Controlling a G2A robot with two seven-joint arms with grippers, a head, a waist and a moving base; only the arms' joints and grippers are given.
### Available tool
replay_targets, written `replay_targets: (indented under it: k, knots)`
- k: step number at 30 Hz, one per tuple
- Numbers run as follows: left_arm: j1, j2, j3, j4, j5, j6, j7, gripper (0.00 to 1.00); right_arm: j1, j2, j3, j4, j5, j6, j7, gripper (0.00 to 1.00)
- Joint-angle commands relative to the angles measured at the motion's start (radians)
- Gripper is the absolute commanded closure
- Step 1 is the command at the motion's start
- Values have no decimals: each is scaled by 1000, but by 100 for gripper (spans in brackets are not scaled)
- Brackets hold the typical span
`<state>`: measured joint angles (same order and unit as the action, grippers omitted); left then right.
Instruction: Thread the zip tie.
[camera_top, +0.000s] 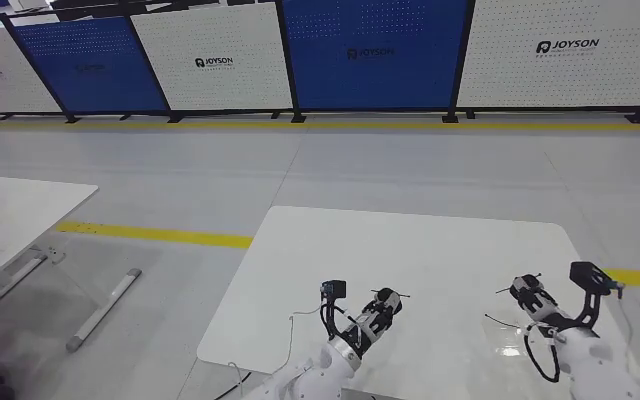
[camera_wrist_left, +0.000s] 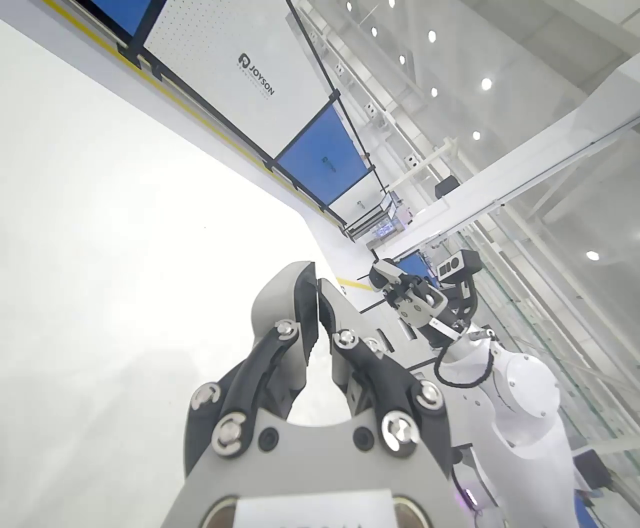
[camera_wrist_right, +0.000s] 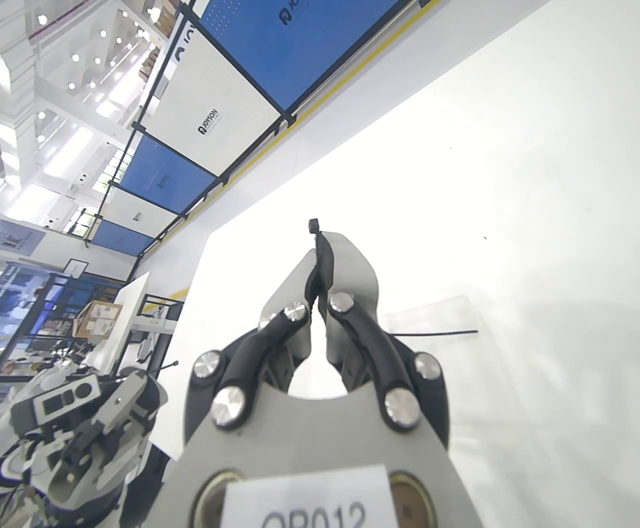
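Over the white desk (camera_top: 430, 235), the left hand (camera_wrist_left: 316, 280) sits toward seven o'clock, pinched tight on a thin black strand (camera_wrist_right: 171, 366). At three o'clock the right hand (camera_wrist_right: 316, 245) grips the zip tie (camera_wrist_right: 313, 226), whose head pokes past the fingertips.

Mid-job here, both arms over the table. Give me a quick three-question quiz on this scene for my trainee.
1. True or false: the left tool is shut.
2. Multiple choice: the black zip tie is A) lying loose on the table, B) clamped in the right tool, C) looped round a pole.
3. Short answer: which end of the zip tie sticks out past the right tool's tip?

Key: 1 true. 2 B. 3 its head; the thin tail trails out to one side.
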<state>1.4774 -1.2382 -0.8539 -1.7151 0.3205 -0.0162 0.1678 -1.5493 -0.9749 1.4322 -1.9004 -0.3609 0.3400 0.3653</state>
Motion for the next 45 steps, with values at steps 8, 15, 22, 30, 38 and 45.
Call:
replay_targets:
  k: [8, 15, 22, 30, 38, 45]
  knots:
    - [0, 0, 0, 1, -2, -1, -1, 100, -4, -10, -3, 22, 89, -55, -15, 100]
    - [0, 0, 0, 1, -2, -1, -1, 100, -31, -25, -47, 15, 159, -88, -43, 100]
    - [0, 0, 0, 1, -2, -1, -1, 100, -31, -25, -47, 15, 159, -88, -43, 100]
    - [0, 0, 0, 1, -2, -1, -1, 100, -42, -33, -40, 17, 217, -125, -102, 100]
    - [0, 0, 0, 1, -2, -1, -1, 100, -151, -61, -63, -35, 295, -221, -361, 100]
    - [0, 0, 0, 1, -2, -1, -1, 100, -156, -62, -67, -35, 295, -226, -371, 100]
